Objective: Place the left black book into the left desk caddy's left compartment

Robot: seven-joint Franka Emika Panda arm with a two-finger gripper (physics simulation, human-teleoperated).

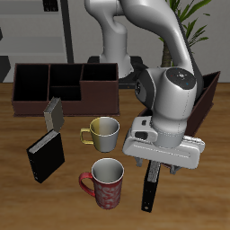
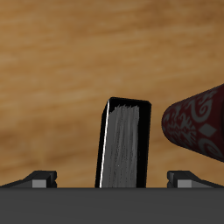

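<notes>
The left black book [image 1: 150, 189], slim with grey page edges on top, stands upright on the wooden tabletop [image 1: 198, 202] near its front edge, just beside the red patterned mug [image 1: 106, 181]. The pincer [image 1: 162, 162] hangs over its top; it is open and not gripping
</notes>
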